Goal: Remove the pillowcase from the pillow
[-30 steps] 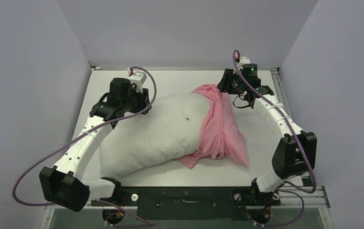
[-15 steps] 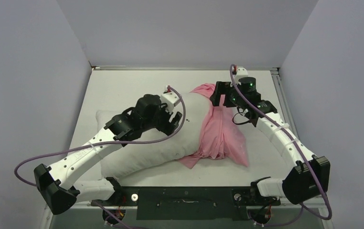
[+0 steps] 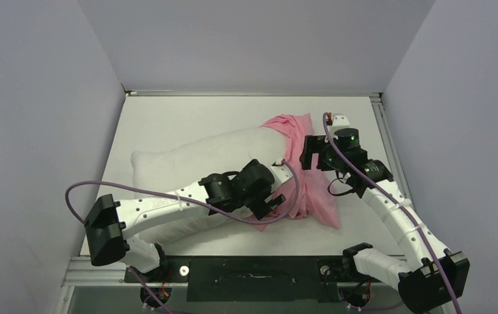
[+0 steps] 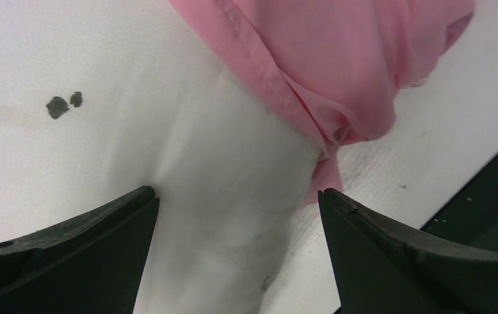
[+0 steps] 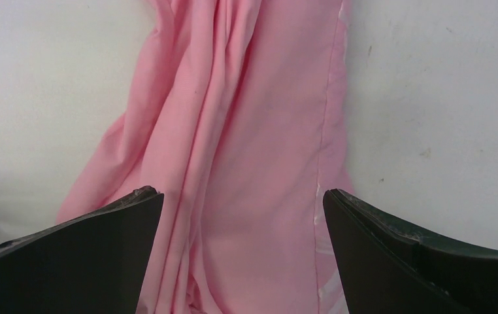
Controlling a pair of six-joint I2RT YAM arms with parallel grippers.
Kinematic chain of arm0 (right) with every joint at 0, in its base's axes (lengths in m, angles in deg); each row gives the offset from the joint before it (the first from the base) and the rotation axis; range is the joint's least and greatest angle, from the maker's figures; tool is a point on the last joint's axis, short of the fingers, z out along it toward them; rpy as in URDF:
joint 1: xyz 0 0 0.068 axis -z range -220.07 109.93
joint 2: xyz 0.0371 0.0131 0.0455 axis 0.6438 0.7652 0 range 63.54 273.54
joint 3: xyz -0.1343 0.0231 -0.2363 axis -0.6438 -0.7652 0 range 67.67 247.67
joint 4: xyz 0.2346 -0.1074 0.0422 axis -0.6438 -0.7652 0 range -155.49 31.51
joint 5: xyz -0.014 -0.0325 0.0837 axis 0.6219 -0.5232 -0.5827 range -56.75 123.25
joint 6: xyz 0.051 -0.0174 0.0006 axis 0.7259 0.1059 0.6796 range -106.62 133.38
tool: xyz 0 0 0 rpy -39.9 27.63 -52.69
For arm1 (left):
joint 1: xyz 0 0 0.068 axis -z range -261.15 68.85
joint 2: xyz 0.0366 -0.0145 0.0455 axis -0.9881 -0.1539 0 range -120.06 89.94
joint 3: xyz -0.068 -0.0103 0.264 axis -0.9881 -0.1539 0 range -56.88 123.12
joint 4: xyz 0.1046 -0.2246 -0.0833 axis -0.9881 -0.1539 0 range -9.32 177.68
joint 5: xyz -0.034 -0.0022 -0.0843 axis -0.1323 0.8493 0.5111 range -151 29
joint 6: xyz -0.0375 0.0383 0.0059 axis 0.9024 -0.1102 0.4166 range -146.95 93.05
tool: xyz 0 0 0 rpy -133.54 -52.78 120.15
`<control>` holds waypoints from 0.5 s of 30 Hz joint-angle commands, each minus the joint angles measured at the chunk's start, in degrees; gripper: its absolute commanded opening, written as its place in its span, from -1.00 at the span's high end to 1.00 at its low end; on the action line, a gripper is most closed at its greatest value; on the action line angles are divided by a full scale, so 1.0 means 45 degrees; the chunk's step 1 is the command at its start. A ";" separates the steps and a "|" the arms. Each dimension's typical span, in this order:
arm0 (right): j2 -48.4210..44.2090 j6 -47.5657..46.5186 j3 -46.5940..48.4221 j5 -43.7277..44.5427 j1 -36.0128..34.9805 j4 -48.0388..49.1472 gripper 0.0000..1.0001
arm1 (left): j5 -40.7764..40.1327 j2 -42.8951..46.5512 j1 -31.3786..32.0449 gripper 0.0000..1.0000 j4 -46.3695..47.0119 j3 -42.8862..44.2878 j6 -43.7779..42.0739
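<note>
The white pillow (image 3: pixel 181 167) lies across the table, its right end still inside the bunched pink pillowcase (image 3: pixel 315 196). My left gripper (image 3: pixel 267 205) hovers open over the pillow's near right corner, next to the pillowcase hem. In the left wrist view the open left gripper (image 4: pixel 236 194) straddles the white pillow (image 4: pixel 135 131), which bears two dark specks, with the pillowcase (image 4: pixel 338 59) just beyond. My right gripper (image 3: pixel 304 157) hangs open above the pink folds. In the right wrist view the right gripper (image 5: pixel 241 193) holds nothing, and the pillowcase (image 5: pixel 259 131) lies beneath it.
Grey walls close in the table (image 3: pixel 168 121) on three sides. A black rail (image 3: pixel 253 271) runs along the near edge between the arm bases. Purple cables (image 3: pixel 76 190) loop off both arms. Bare tabletop (image 5: pixel 442 98) shows to the right of the pillowcase.
Both grippers have opened wide. The left arm swung from the pillow's far edge across to its near right corner. The right arm came nearer, from the back right to over the pillowcase.
</note>
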 commanded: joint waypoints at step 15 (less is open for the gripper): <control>-0.1154 0.0396 -0.0952 -0.1844 -0.0954 -0.0408 -0.93 | -0.0446 -0.1802 -0.3209 -0.38 0.2076 0.0794 0.0557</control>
